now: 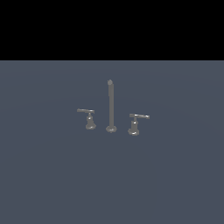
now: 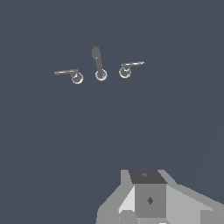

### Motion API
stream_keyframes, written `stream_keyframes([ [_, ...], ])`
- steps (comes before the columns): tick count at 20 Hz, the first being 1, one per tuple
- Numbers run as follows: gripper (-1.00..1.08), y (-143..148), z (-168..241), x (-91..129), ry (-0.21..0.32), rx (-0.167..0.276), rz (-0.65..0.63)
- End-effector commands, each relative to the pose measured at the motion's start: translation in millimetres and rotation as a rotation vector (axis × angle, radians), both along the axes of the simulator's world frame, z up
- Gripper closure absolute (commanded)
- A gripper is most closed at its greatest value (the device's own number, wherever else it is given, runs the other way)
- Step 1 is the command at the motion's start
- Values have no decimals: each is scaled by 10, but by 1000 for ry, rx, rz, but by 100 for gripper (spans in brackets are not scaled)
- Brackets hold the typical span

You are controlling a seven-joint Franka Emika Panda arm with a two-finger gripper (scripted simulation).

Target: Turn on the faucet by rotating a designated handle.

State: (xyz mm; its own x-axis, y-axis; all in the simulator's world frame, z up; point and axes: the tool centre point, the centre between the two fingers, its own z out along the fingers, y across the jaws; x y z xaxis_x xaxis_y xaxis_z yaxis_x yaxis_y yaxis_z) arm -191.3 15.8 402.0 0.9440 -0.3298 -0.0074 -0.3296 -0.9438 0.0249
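The faucet (image 1: 110, 105) is a small dull-grey set on a flat grey-blue surface. Its tall thin spout post stands on a round foot in the middle. The handle (image 1: 135, 124), the slightly larger lever, stands at the exterior view's right of the post, its flat bar pointing right. The smaller twin lever (image 1: 89, 118) stands at the left, its bar pointing left. The wrist view shows the post (image 2: 98, 63) between two levers (image 2: 72, 74) (image 2: 129, 68), far off; I cannot tell which is which there. My gripper (image 2: 148, 205) shows only as grey housing, well away from the faucet. Its jaws are not clear.
The grey-blue surface (image 1: 52, 175) stretches flat all around the faucet, with nothing else on it. A black band fills the top of the exterior view. The arm does not show in the exterior view.
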Motion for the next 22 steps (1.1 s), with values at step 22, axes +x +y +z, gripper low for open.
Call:
stream_keyframes([
  [22, 108, -192, -1379, 1149, -12, 8, -616],
])
